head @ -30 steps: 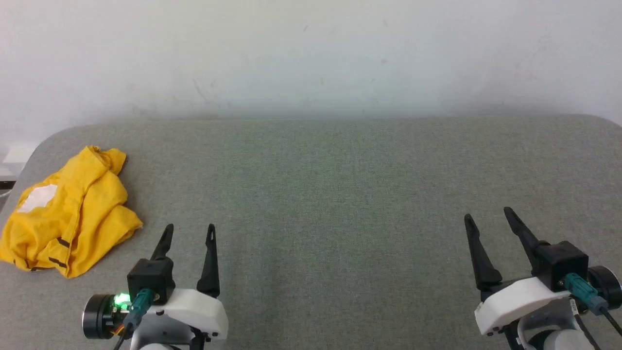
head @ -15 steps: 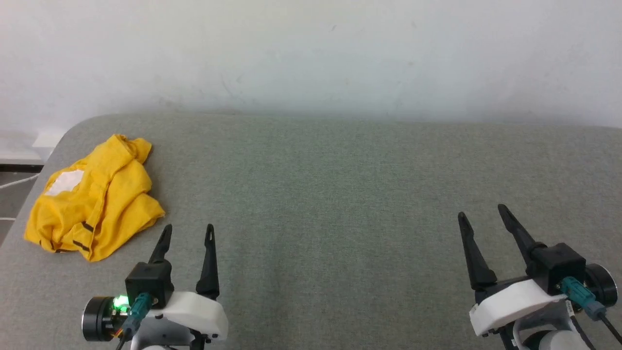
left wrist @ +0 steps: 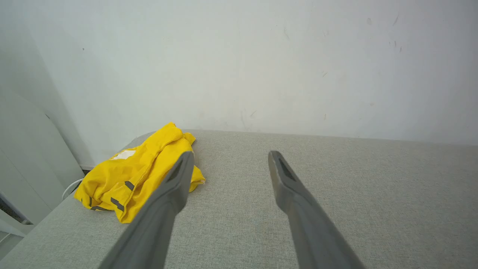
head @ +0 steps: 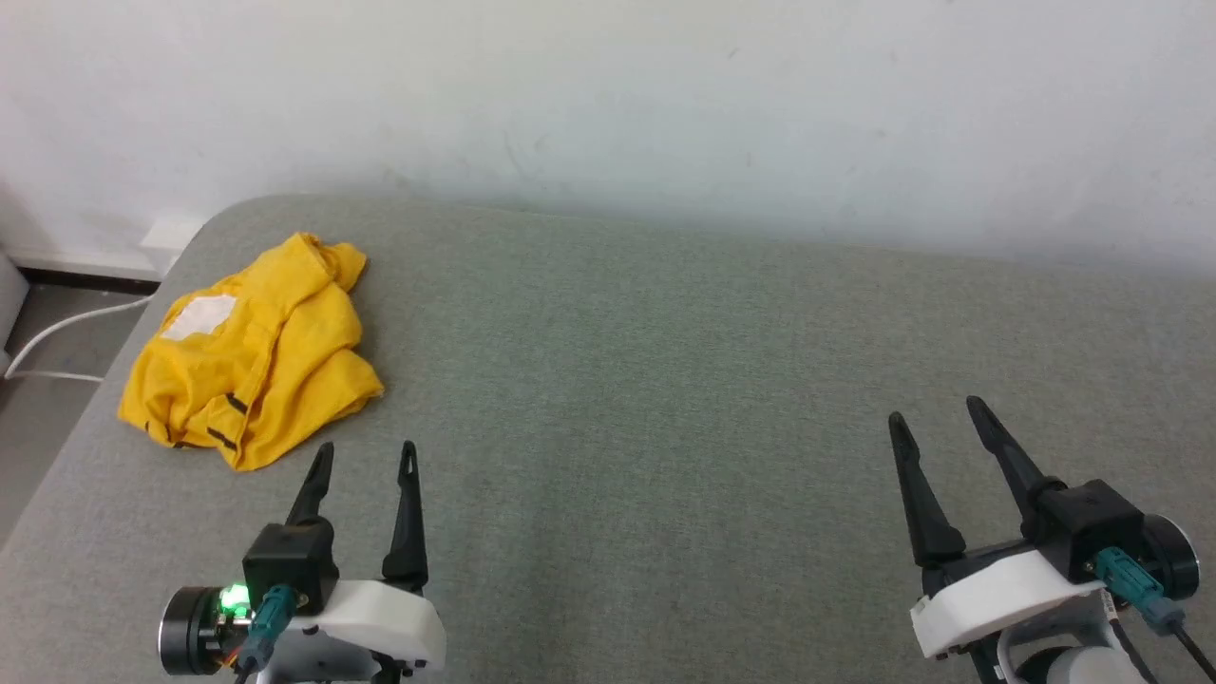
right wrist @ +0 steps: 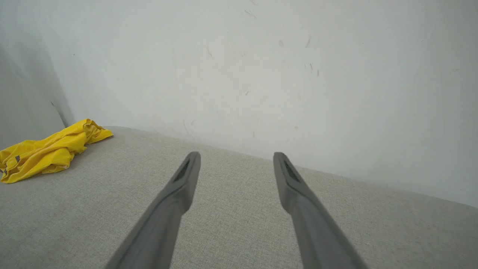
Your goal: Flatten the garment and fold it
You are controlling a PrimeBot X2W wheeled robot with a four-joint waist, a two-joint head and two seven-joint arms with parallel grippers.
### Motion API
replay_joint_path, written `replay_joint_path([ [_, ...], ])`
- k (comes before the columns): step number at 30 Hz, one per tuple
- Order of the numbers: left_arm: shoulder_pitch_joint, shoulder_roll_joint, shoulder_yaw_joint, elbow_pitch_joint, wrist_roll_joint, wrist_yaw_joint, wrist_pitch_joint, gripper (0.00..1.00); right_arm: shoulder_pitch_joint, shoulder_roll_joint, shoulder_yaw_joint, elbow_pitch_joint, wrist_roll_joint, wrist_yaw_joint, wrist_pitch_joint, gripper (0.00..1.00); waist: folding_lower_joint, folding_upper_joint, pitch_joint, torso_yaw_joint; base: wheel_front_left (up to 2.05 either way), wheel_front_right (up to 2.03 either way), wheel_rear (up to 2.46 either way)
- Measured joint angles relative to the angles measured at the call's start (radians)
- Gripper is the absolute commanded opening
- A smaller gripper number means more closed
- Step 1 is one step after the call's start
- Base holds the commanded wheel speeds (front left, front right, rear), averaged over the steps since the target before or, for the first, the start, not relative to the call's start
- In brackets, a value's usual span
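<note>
Where the grey fabric-covered bench [head: 665, 380] rounds off at the upper left of the head view, the garment [head: 252, 356] lies in a crumpled heap, bright yellow, its folds overlapping one another. A white patch [head: 198, 316] shows on its upper-left part, and short black stripe marks [head: 231, 406] sit near its lower edge. The heap rests wholly on the bench, near the left edge and a little short of the pale wall [head: 608, 95] that rises behind the bench at the top of the frame.

Left end effector [head: 368, 446], lower left of the frame: both dark fingers point up the frame, parted and released, gripping nothing. The fingertips lie just below the garment's lower-right edge in the picture, apart from the cloth. A green light [head: 231, 598] glows on the wrist housing.

Right end effector [head: 934, 410], lower right of the frame: fingers likewise parted and released, well apart from the garment.

Left wrist view: the garment appears at centre left, partly behind the left finger, with patch and stripe marks visible.

Right wrist view: the garment lies at the far left of the frame, close to the line where bench meets wall.

A white cable [head: 57, 332] runs over the floor beyond the bench's left edge.
</note>
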Motion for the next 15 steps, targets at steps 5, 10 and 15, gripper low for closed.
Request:
replay_joint_path([
  [5,0.000,0.000,-0.003,-0.002,0.000,0.003,-0.012,1.00,0.000,0.000,0.005,0.002,0.000,0.000,-0.012,1.00,0.0000,0.0000,0.002,0.035,0.00,0.00,0.00],
  [10,0.005,0.000,-0.009,-0.002,-0.003,0.008,-0.022,1.00,0.003,0.000,0.005,0.018,-0.018,0.000,-0.021,1.00,0.0000,0.0000,0.003,0.071,0.00,0.00,0.00],
  [15,0.008,0.000,-0.015,-0.002,-0.009,0.013,-0.032,1.00,0.003,0.000,0.006,0.020,-0.017,0.000,-0.031,1.00,0.0000,0.0000,0.002,0.107,0.00,0.00,0.00],
])
